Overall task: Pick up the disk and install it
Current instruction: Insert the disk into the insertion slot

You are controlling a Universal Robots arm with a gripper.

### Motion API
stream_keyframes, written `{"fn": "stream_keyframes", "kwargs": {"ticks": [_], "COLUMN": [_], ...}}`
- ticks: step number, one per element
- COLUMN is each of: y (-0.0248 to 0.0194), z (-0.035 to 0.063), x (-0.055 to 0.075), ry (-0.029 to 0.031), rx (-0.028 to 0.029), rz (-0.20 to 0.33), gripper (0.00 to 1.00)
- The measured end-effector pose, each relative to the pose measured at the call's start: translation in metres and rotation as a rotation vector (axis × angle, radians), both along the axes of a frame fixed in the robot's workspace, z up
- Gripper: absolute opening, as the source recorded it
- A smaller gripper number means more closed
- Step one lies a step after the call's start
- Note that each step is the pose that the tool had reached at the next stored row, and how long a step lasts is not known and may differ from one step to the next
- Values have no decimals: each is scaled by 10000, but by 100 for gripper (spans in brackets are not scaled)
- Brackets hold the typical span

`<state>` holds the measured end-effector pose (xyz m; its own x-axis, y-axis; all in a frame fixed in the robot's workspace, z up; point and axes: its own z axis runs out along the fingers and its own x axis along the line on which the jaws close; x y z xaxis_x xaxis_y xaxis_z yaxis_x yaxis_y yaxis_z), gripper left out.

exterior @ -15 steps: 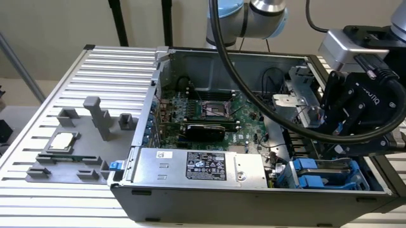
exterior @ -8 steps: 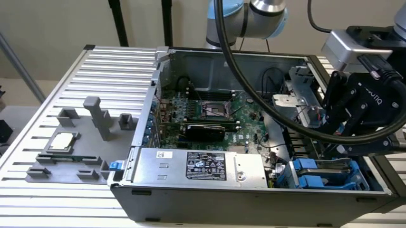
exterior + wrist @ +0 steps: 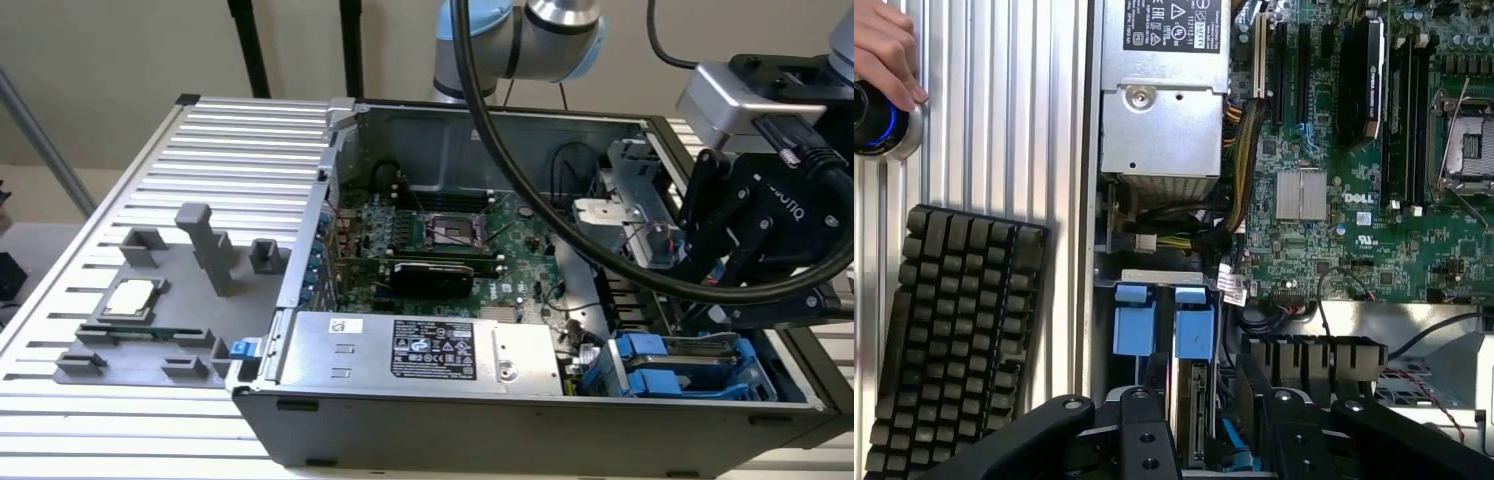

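Directly above the upright disk (image 3: 1194,412), the gripper (image 3: 1214,402) points straight down.

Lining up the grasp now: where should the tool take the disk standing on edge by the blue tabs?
Probably from straight above, pinching across its thin thickness: the disk stands on edge in the drive cage, narrow edge facing up toward the tool, broad flat faces on either side. Keep clear of the blue tabs beside it.
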<state>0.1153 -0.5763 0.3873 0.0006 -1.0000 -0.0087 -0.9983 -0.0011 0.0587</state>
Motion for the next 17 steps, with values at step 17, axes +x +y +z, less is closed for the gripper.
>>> {"fn": "stream_keyframes", "kwargs": {"ticks": [17], "y": [74], "z": [0], "x": [192], "ry": [0], "rx": [18], "rz": [0], "gripper": [100]}}
